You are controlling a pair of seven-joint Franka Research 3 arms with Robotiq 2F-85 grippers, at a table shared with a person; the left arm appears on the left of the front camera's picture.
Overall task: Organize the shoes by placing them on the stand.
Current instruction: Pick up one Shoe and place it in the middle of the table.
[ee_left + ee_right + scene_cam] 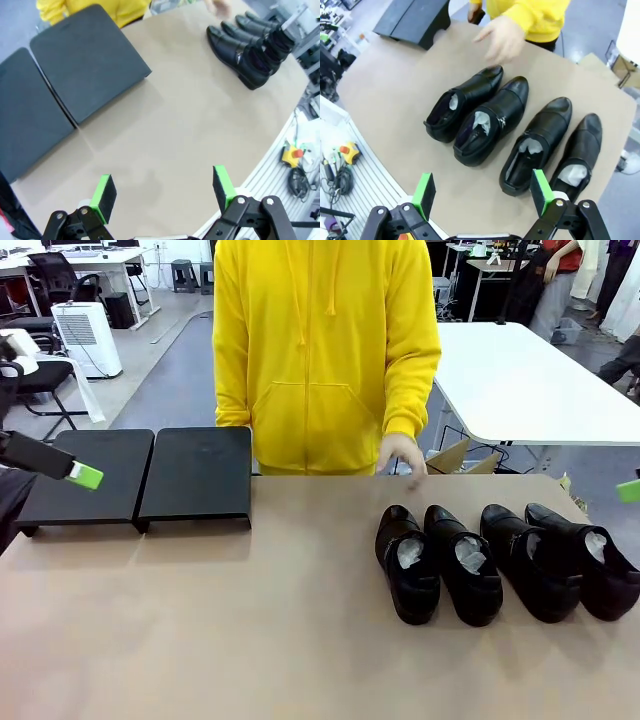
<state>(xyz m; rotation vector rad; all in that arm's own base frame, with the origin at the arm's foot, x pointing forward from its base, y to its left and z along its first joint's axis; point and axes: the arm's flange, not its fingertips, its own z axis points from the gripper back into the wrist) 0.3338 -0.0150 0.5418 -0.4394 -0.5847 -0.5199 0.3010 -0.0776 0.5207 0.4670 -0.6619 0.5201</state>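
Several glossy black shoes (465, 565) stand side by side on the right of the brown table, toes toward the person, pale paper inside them. The stand (150, 480), two joined black panels, sits at the far left with nothing on it. My left gripper (88, 476) hovers open high over the table on the near side of the stand; in its wrist view the left gripper (163, 190) looks down at bare table, with the stand (85, 60) and shoes (240, 50) beyond. My right gripper (482, 192) is open above the near side of the shoes (490, 120), holding nothing.
A person in a yellow hoodie (320, 350) stands at the far edge, one hand (502, 40) hovering just past the shoes' toes. A cardboard box (460, 455) and a white table (520, 370) lie behind. The tabletop (250, 620) between stand and shoes is bare.
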